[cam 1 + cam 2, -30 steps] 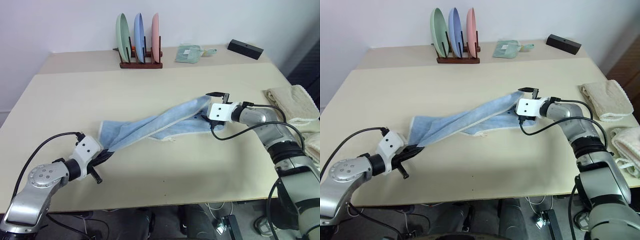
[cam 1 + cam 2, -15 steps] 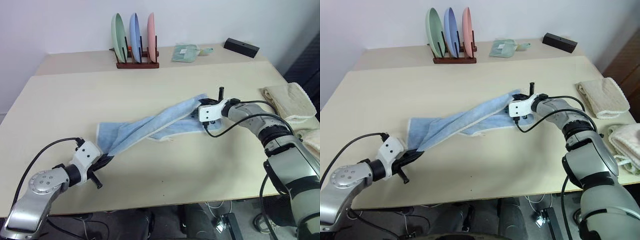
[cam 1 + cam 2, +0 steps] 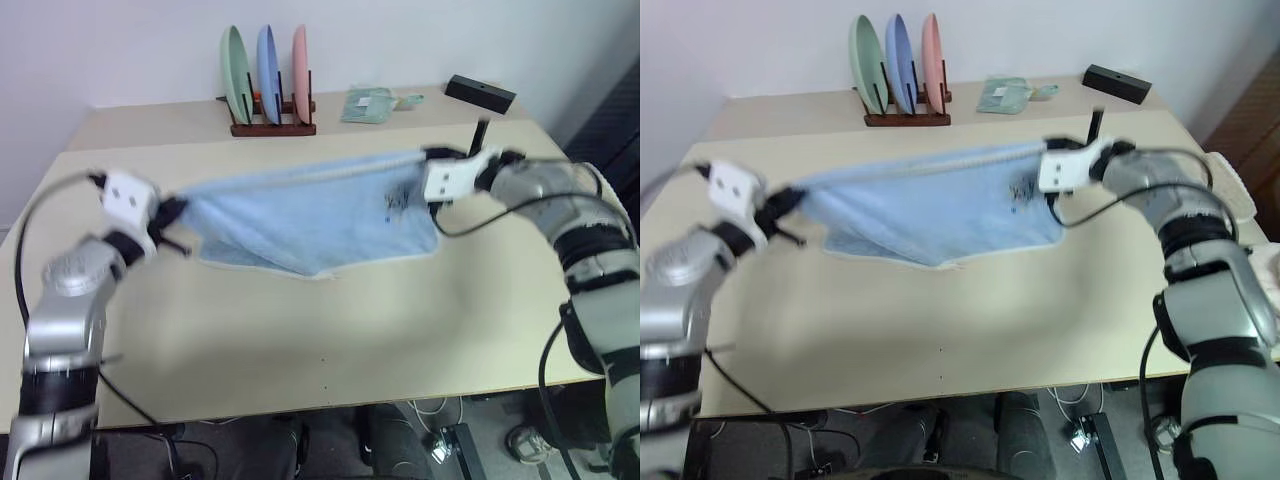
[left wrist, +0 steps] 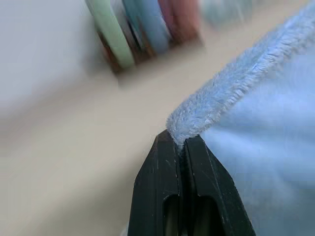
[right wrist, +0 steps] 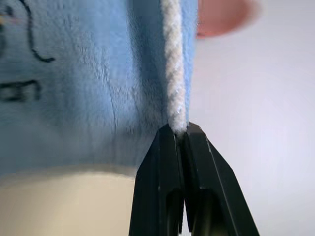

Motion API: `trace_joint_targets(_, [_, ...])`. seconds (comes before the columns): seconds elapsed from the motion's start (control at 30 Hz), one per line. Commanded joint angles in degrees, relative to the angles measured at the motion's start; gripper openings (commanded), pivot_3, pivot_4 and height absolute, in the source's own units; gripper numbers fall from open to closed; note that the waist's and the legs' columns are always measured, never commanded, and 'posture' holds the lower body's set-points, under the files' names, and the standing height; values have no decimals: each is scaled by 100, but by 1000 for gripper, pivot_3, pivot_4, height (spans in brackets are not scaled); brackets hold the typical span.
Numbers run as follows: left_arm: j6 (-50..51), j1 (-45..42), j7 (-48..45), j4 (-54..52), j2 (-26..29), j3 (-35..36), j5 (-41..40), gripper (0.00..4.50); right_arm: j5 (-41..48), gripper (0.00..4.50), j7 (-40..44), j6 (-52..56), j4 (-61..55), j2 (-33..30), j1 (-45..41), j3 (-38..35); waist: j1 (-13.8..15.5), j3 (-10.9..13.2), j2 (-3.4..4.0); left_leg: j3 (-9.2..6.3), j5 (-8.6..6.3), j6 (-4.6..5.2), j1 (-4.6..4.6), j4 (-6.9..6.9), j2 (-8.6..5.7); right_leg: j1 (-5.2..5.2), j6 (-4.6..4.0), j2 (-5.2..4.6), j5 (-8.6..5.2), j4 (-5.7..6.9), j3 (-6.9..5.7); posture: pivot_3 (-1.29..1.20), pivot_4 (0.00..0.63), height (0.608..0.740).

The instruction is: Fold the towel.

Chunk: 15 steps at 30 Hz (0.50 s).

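Towel (image 3: pixel 300 215) is up off the table (image 3: pixel 300 320) right now, stretched out flat between the two arms like a sheet on a line, light blue with its whitish hem running along the top edge. The bottom edge sags down and just about reaches the tabletop around the middle. There's a small dark printed mark near the right-hand end.

Left gripper (image 3: pixel 172 212) has its two black fingers pinched tight on the towel's left top corner; the left wrist view shows the fuzzy blue edge squeezed right between the tips. Right gripper (image 3: pixel 428 157) is doing the same at the other end, fingers clamped shut on the white hem, which the right wrist view shows running straight into the tips.

Behind the towel, at the back of the table, sits a wooden plate rack (image 3: pixel 272 128) with green, blue and pink plates standing upright. Near it lies a small mint-green cloth (image 3: pixel 368 104), and further right a black box (image 3: pixel 480 94).
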Motion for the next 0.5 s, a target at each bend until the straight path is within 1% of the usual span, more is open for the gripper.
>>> trace_joint_targets(0.03, [-933,-1826,599,1770,208,13,516,0,168,60,-449,476,229,-51,-1082,-411,-22,8,-14,-1,2,-3,-20,0,7,-18,-2,4,8,-6,0,0,150,735])
trace_joint_targets(0.07, [-1167,-2239,645,2204,258,19,556,0,174,60,-484,484,259,-80,-1266,-428,-33,7,-14,3,2,-3,-36,1,10,-32,-3,9,11,-10,1,0,150,735])
trace_joint_targets(0.13, [-1531,-2728,606,2820,348,5,598,0,180,60,-472,426,284,-130,-1452,-429,-79,2,-15,15,2,-3,-85,2,11,-89,1,7,14,-9,9,0,150,735])
trace_joint_targets(0.17, [-1656,-2861,559,3019,383,-9,606,0,187,60,-448,388,285,-150,-1491,-423,-103,-3,-15,20,2,-3,-84,1,12,-93,2,6,14,-9,8,0,150,735])
trace_joint_targets(0.2, [-1703,-2703,317,2909,489,-38,578,0,427,60,-106,190,139,-180,-1337,-521,-145,-5,-14,21,1,-3,-82,1,12,-92,2,4,14,-9,6,0,150,735])
trace_joint_targets(0.27, [-1539,-2054,-118,2379,662,-27,432,0,1146,60,811,-44,-284,-186,-823,-817,-209,-7,-13,23,0,1,-82,1,11,-93,5,2,15,-20,5,0,150,735])
trace_joint_targets(0.33, [-1096,-1064,-537,1476,774,69,131,0,1728,60,1698,-22,-1046,-264,-47,-961,-278,-6,-10,26,-5,10,-72,-1,13,-91,5,2,16,-22,9,0,150,735])
trace_joint_targets(0.43, [-463,698,-1157,-226,980,239,-327,0,2601,60,2982,636,-2564,-466,1456,-1090,-326,3,-7,25,-10,19,-104,2,13,-113,9,5,18,-5,12,0,150,735])
trace_joint_targets(0.5, [-220,1470,-1333,-939,1069,363,-472,0,2966,60,3536,1143,-3406,-614,2215,-1171,-308,9,-5,26,-12,22,-116,14,13,-122,10,3,19,6,16,0,150,735])
